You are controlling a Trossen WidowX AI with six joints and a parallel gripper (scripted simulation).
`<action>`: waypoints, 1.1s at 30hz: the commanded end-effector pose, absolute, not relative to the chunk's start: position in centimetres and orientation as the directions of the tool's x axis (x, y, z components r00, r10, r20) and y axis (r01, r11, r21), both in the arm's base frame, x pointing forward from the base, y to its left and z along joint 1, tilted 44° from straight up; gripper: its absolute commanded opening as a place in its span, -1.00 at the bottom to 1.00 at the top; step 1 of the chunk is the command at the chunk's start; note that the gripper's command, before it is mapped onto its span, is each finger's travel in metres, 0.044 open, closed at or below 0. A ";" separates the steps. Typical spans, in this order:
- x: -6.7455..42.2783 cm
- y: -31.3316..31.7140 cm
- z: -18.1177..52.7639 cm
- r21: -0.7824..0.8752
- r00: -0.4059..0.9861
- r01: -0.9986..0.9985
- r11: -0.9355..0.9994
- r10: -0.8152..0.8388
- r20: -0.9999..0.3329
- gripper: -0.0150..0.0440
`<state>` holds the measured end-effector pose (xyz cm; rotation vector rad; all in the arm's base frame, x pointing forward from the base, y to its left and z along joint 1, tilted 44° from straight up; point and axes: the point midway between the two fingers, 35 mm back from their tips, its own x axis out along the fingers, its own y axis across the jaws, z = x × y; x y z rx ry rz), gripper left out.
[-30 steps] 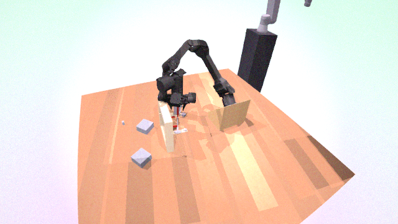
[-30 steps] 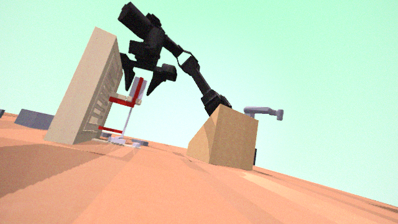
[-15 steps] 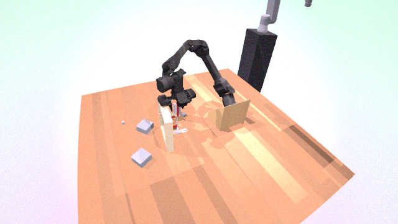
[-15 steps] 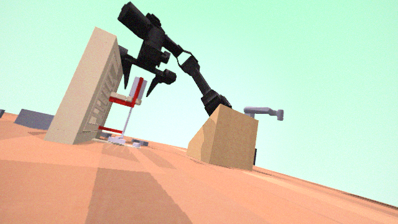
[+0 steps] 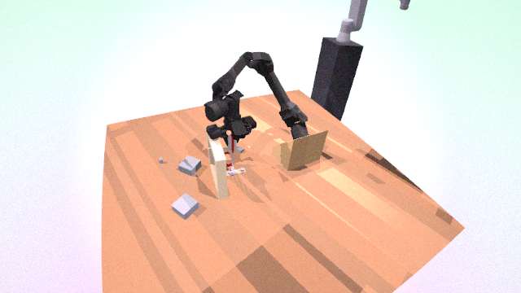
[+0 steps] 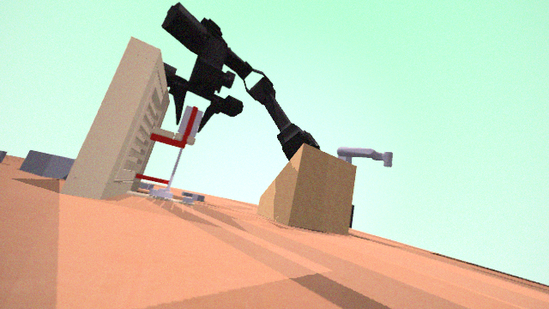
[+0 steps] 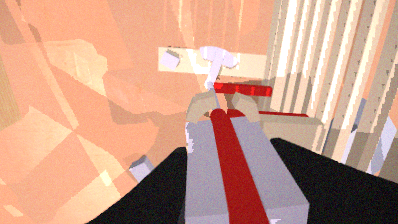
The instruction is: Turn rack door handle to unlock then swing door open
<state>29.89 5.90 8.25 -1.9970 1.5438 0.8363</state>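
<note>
The rack's cream frame [image 5: 221,175] [image 6: 107,124] stands upright on the table. The slatted door [image 6: 146,129] [image 7: 325,50] looks closed in it. The upright handle [image 5: 232,144] [image 6: 193,120] [image 7: 200,170] is a lilac-grey block with a red stripe, above a thin rod [image 6: 175,167] at the door's front. My gripper [image 5: 233,141] [image 6: 190,127] [image 7: 228,151] points down over the handle, one finger on each side. The fingers are part open; a small gap shows on the door side in the exterior view. Contact on the other side cannot be told.
A tan angled block [image 5: 309,150] [image 6: 323,193] stands before the arm's base. Grey blocks [image 5: 190,164] [image 5: 185,206] and a small cube [image 5: 161,160] lie behind the frame. A pale strip [image 7: 250,65] lies under the rod. A dark pedestal [image 5: 335,73] stands beyond the table.
</note>
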 end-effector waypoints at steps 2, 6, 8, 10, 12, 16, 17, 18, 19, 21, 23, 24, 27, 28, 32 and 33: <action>29.8 5.9 8.2 0.001 0.175 -0.968 -0.252 -0.675 -0.717 0.06; 29.8 5.9 8.2 0.001 0.175 -0.968 -0.252 -0.675 -0.717 -0.03; 29.8 5.9 8.2 0.001 0.175 -0.968 -0.252 -0.675 -0.717 -0.08; 29.8 5.9 8.2 0.001 0.175 -0.968 -0.252 -0.675 -0.717 -0.12; 29.8 5.9 8.2 0.001 0.175 -0.968 -0.252 -0.675 -0.717 -0.17; 29.8 5.9 8.2 0.001 0.175 -0.968 -0.252 -0.675 -0.717 -0.26; 29.8 5.9 8.2 0.001 0.175 -0.968 -0.252 -0.675 -0.717 -0.28; 29.8 5.9 8.2 0.001 0.175 -0.968 -0.252 -0.675 -0.717 -0.30; 29.8 5.9 8.2 0.001 0.175 -0.968 -0.252 -0.675 -0.717 -0.33; 29.8 5.9 8.2 0.001 0.175 -0.968 -0.252 -0.675 -0.717 -0.37; 29.8 5.9 8.2 0.001 0.175 -0.968 -0.252 -0.675 -0.717 -0.42; 29.8 5.9 8.2 0.001 0.175 -0.968 -0.252 -0.675 -0.717 -0.44; 29.8 5.9 8.2 0.001 0.175 -0.968 -0.252 -0.675 -0.717 -0.46; 29.8 5.9 8.2 -0.001 0.175 -0.968 -0.250 -0.675 -0.717 -0.46; 29.6 6.0 8.1 -0.045 0.175 -0.978 -0.205 -0.675 -0.717 -0.46; 29.6 6.0 8.1 -0.059 0.175 -0.980 -0.191 -0.675 -0.717 -0.46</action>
